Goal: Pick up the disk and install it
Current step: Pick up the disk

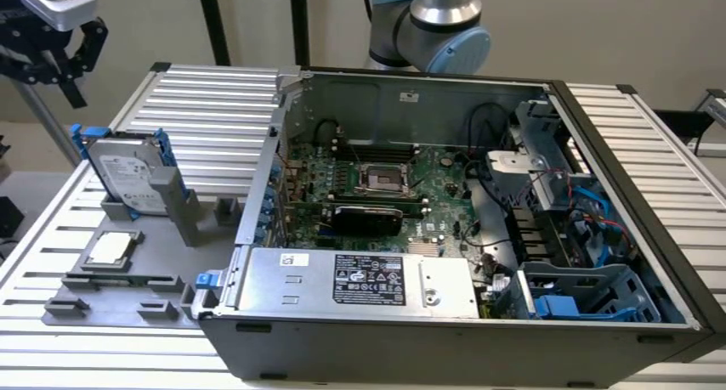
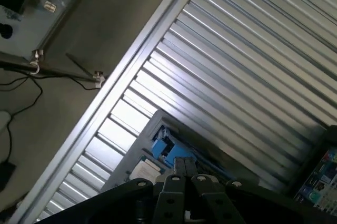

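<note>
Gripper (image 1: 51,77) high at the exterior view's far left, over the table (image 1: 216,101) edge. Jaws shut, nothing between them, nothing held.

Disk (image 1: 122,171) below the gripper and slightly toward the exterior view's right of it, clearly apart, no contact. Standing on edge, leaning a little, white label facing out. Blue carrier (image 1: 160,148) round its rim. Seated in a slot of the grey stand (image 1: 182,207).

Chip (image 1: 110,248) farther below the gripper than the disk. Small, square, silver, lying flat on the same grey fixture.

Computer case (image 1: 454,356) well away from the gripper toward the exterior view's right, side open. Silver box (image 1: 369,279) with black label along the near wall, closest case part to the stand. Motherboard (image 1: 397,182) beyond it on the case floor. Arm (image 1: 437,25) rising behind the case's back wall. Blue tray (image 1: 565,305) in the case corner farthest from the gripper, with blue cables above it.

Wrist view: looking down past the gripper body onto ribbed aluminium slats and a blue carrier corner just beyond the body. Floor (image 2: 79,50) past the table edge, with loose black cables (image 2: 21,84).
</note>
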### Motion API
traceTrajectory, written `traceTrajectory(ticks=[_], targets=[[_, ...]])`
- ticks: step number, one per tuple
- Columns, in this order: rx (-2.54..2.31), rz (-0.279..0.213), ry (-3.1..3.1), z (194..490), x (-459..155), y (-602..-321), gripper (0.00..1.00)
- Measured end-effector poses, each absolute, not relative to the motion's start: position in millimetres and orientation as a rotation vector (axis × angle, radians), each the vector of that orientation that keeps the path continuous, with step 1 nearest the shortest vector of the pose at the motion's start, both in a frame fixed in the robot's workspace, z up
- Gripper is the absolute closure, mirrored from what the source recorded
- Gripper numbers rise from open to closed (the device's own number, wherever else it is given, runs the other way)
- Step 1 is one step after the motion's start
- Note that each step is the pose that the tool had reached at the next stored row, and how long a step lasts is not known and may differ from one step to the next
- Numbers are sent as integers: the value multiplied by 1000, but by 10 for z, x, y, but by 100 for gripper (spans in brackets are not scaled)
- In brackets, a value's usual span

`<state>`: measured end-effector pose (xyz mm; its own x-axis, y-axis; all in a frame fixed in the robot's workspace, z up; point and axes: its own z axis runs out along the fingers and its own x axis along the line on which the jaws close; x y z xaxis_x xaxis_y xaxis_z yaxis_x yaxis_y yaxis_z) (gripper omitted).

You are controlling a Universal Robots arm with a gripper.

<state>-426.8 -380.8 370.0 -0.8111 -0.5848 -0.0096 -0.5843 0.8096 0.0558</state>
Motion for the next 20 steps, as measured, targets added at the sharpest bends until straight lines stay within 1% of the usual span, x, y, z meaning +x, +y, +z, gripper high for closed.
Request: traceTrajectory(ticks=[9,20], targets=[[1132,-68,-2909,3668,-4259,-3808,89],[1324,-61,-2822,3654,-4233,-3808,89]])
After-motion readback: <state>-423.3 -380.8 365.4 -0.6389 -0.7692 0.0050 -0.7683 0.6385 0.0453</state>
